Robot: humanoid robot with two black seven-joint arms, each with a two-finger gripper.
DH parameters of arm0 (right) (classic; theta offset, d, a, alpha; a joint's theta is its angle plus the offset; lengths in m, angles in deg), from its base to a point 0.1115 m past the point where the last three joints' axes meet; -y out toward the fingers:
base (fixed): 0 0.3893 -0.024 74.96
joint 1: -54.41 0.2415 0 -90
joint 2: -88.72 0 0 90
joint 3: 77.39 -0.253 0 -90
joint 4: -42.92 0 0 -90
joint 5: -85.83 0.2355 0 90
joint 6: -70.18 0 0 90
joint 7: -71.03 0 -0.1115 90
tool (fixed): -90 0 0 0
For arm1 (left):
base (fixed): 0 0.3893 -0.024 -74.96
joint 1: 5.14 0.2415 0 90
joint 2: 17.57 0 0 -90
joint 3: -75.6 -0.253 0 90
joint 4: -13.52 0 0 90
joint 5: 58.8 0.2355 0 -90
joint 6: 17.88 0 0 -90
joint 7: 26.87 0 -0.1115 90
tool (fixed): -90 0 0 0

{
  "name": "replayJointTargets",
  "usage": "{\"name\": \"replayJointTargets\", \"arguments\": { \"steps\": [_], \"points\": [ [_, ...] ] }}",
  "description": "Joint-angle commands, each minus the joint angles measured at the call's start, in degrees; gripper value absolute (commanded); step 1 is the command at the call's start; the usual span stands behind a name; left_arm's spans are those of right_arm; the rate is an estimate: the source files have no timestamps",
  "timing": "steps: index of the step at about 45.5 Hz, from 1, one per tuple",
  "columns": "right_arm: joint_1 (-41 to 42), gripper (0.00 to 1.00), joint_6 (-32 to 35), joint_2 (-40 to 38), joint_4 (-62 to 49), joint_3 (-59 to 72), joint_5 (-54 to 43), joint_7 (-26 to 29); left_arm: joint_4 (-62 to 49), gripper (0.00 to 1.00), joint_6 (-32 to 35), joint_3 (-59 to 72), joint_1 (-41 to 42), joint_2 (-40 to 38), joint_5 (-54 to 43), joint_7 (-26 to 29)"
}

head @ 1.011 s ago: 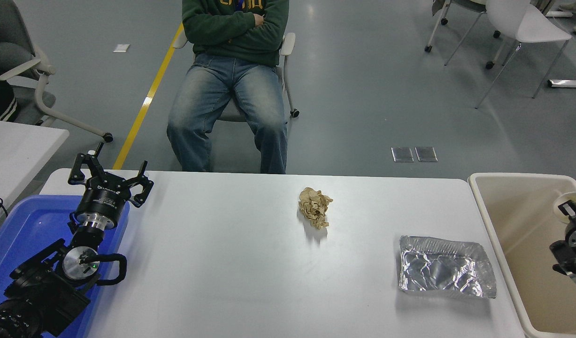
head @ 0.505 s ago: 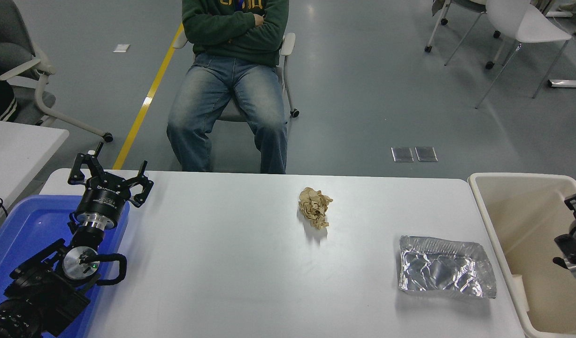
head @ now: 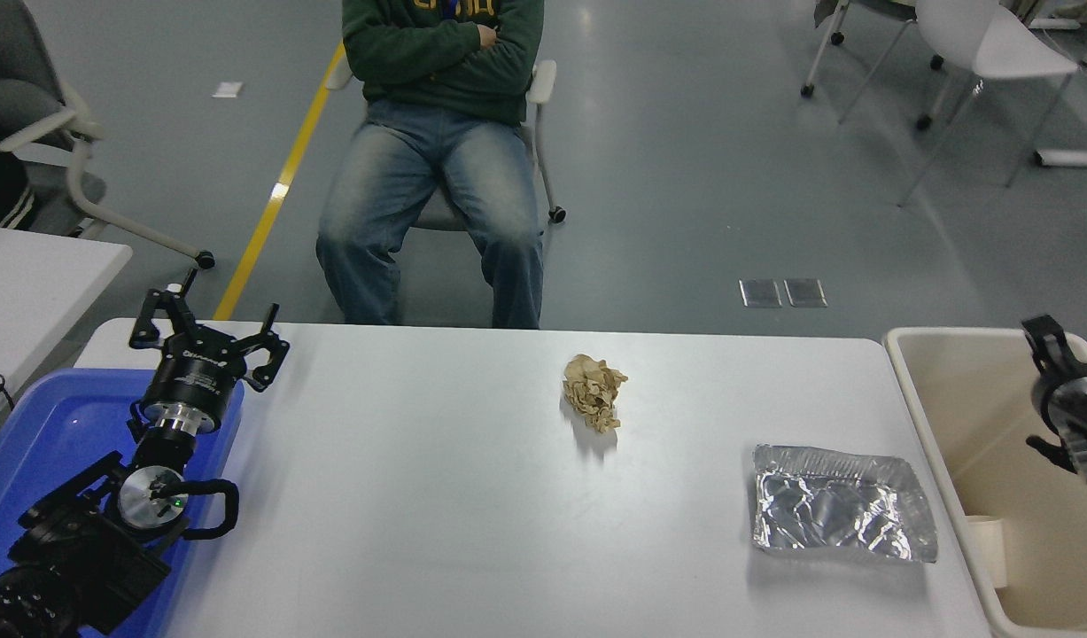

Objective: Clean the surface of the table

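Observation:
The white table surface (head: 419,496) fills the lower part of the head view. A crumpled brown paper wad (head: 594,392) lies on it right of the middle. A crushed silver foil tray (head: 840,514) lies near the front right. My right gripper (head: 1052,344) hangs at the right edge over the beige bin (head: 975,399), partly cut off by the frame. My left gripper (head: 208,332) is open and empty, parked at the lower left over the blue tray (head: 56,425).
A small white piece (head: 986,538) lies inside the beige bin by its left wall. A person (head: 437,133) sits with crossed arms on a chair beyond the table's far edge. Another white table (head: 38,275) stands at the left.
The right gripper, which had a pale round thing by its open fingers over the bin a second ago, no longer shows it and has risen toward the far side. A white piece now lies in the bin.

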Motion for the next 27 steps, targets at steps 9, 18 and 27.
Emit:
{"name": "replayJointTargets", "arguments": {
  "steps": [9,18,27],
  "points": [
    [1.9,1.00,0.2,-2.7,20.2,-7.7,-0.1,0.0,-0.1,1.00,0.0,0.0,0.0,0.0,-0.1,0.0],
    [2.1,1.00,0.1,-1.0,29.2,-8.2,0.3,0.1,-0.1,1.00,0.0,0.0,0.0,0.0,0.0,0.0],
    [1.0,1.00,-0.2,6.5,29.8,-10.4,7.1,-3.4,0.0,1.00,0.0,0.0,0.0,0.0,0.0,0.0]
  ]
}}
